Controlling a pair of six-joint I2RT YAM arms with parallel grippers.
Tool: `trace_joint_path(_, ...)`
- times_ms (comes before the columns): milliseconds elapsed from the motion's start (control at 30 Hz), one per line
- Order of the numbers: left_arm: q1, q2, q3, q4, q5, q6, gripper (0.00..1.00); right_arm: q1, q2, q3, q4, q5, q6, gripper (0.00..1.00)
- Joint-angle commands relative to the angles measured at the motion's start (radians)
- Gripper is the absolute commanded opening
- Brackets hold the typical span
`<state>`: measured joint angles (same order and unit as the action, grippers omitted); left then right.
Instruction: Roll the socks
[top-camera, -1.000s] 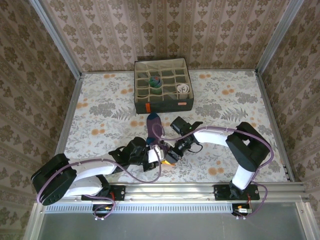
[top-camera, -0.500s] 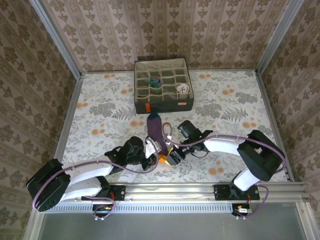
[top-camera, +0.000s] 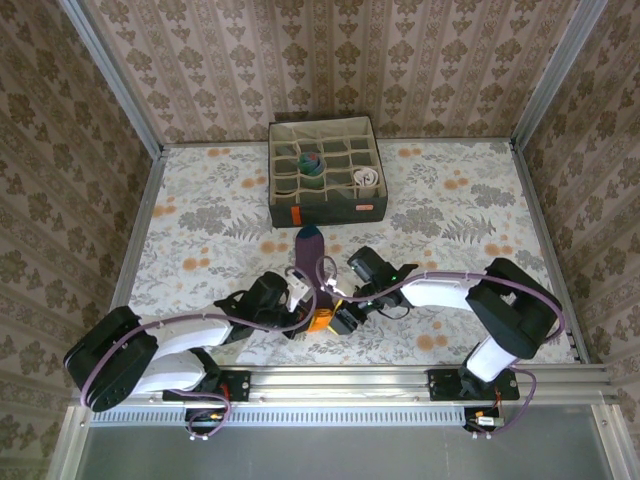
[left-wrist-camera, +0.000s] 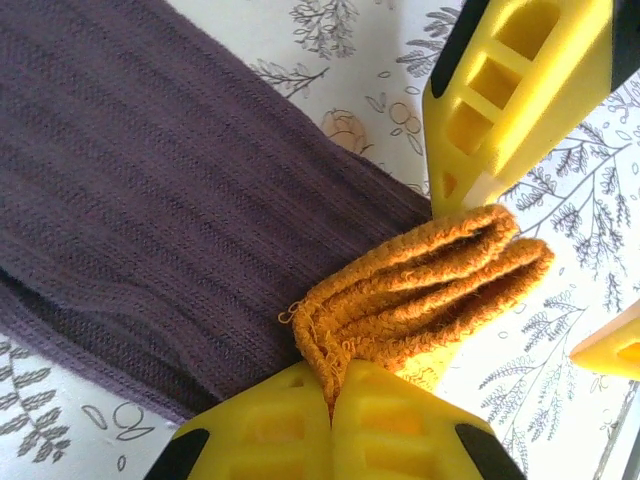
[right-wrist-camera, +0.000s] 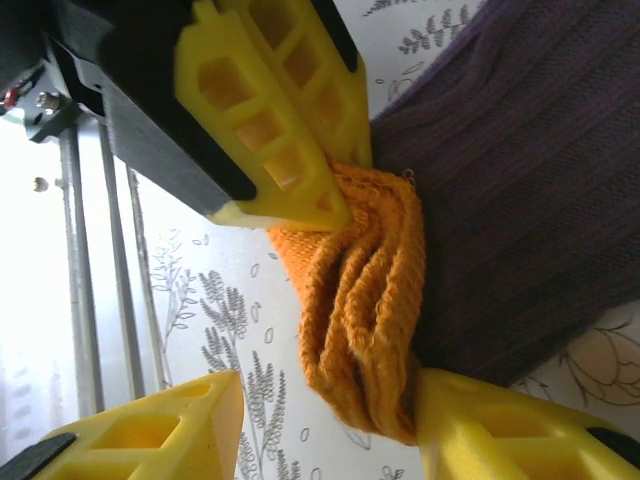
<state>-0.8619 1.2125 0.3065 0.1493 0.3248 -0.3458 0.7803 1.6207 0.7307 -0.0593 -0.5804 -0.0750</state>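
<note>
Floral surface (top-camera: 450, 200), patterned walls (top-camera: 330, 60). Left fingers (left-wrist-camera: 400, 430) pinch the orange cuff (left-wrist-camera: 420, 290) of the purple sock (left-wrist-camera: 150, 200); right fingers (right-wrist-camera: 500, 420) are spread apart. Wrist views cut off its toe.

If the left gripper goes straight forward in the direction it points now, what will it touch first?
The left gripper is shut on the orange cuff of the purple sock, so that comes first. Just beyond stands the open right gripper, probably next; depth is unclear.
</note>
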Motion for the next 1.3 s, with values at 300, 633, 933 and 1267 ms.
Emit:
trace_joint_path(300,0.008,0.040,0.025,-0.089,-0.022,0.003,0.00,0.009,0.076,0.133,-0.104,0.094,0.078,0.41)
trace_joint_path(633,0.008,0.034,0.155,-0.255,-0.061,0.158,0.08,0.009,0.148,0.220,-0.315,0.225,0.212,0.09)
trace_joint_path(933,-0.011,-0.145,0.128,-0.211,-0.126,0.293,0.27,0.011,0.183,0.229,-0.348,0.235,0.214,0.08)
trace_joint_path(1267,-0.123,-0.415,0.162,-0.292,-0.118,0.713,0.37,0.011,0.271,0.318,-0.437,0.218,0.175,0.08)
